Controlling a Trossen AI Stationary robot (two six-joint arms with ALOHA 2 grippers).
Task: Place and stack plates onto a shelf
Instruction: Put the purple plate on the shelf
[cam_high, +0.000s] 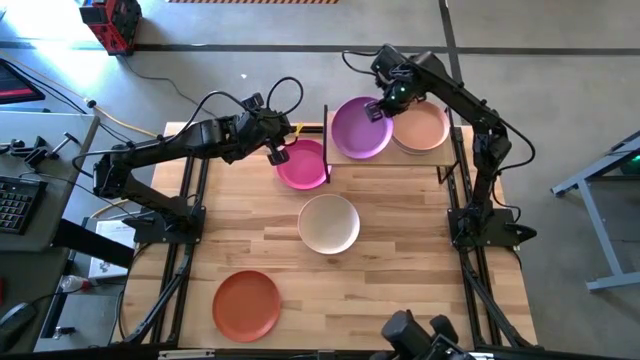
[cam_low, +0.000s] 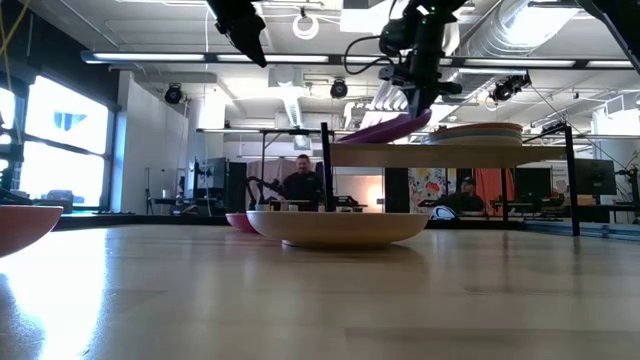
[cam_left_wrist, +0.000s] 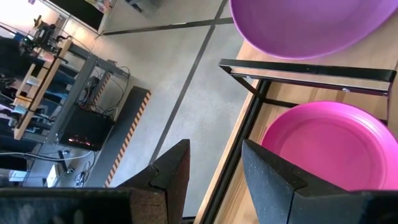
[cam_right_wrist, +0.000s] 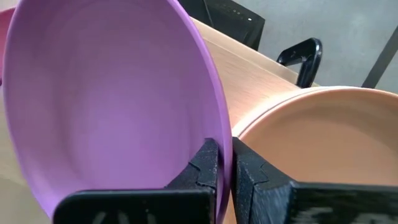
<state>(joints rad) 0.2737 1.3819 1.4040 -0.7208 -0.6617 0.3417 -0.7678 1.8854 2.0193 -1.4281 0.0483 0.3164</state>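
Lower left of the high view: orange-red plate (cam_high: 246, 304) on the bench (cam_high: 400, 290), untouched; cream plate (cam_high: 329, 223) mid-frame, also waiting. Left gripper (cam_high: 277, 153) hovers at the magenta plate (cam_high: 303, 165), jaws spread, well above its rim, holding nothing. Right of that, the shelf (cam_high: 440, 160) at upper centre; right gripper (cam_high: 378, 110) has its jaws pinching the purple plate (cam_high: 359, 128) by the rim, plate tilted over the shelf's left half, its raised edge close beside the peach plates (cam_high: 421, 127) stacked at the shelf's right. Judgement: lower the purple plate flat before release; keep its rim off the peach stack; watch the left overhang.
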